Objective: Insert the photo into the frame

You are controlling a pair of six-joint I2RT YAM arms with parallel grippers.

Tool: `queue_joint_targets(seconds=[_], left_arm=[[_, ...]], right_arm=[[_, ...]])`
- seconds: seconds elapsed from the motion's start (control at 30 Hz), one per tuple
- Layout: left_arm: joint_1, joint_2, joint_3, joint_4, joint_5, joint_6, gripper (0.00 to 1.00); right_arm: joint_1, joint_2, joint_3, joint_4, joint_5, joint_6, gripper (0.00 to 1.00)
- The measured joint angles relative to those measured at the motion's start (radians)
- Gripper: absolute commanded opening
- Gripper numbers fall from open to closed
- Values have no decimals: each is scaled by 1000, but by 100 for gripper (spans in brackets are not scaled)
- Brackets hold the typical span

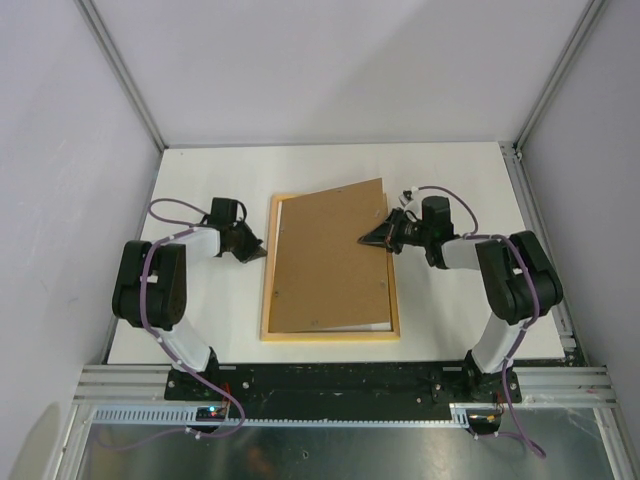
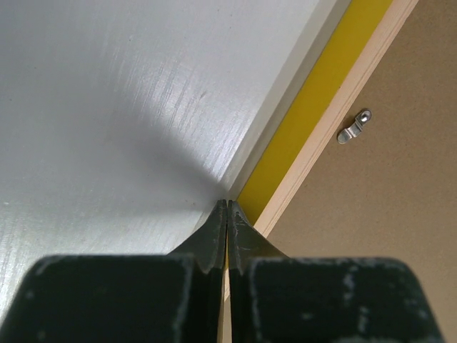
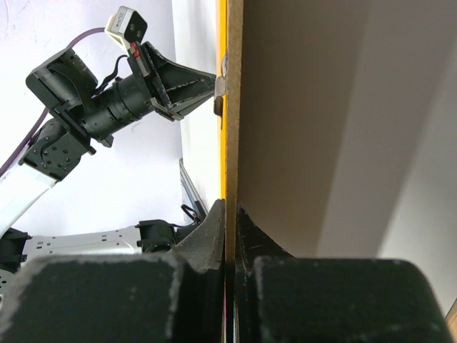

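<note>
The frame (image 1: 269, 300) lies face down on the table, pale wood back up; its yellow side shows in the left wrist view (image 2: 314, 121). The plain brown backing board (image 1: 325, 260) lies skewed over it, its top right corner past the frame. My right gripper (image 1: 366, 240) is shut on the board's right edge (image 3: 300, 107), with a yellow line of the frame (image 3: 221, 143) beside it. My left gripper (image 1: 262, 250) is shut and empty, its tips (image 2: 227, 204) at the frame's left edge. The photo's picture is hidden; a thin white strip (image 1: 345, 326) shows below the board.
A small metal clip (image 2: 355, 126) sits on the frame's back near the left rail. The white table (image 1: 200, 180) is walled by grey panels with metal posts at the back corners. A black rail (image 1: 340, 380) carrying the arm bases runs along the near edge.
</note>
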Motion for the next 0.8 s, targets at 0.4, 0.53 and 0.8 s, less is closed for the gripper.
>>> queue_joint_targets(seconds=[0.4,0.53,0.8], left_arm=[[2,4,3,0,-2,6,0],[3,4,5,0,-7,8,0],[6,6,10,-3,-9,11,0]], right_arm=[[8,68,42,24,-22,6,0],[8,85,55,24,-26,6,0],[8,97,69,-8,-19,-17,21]])
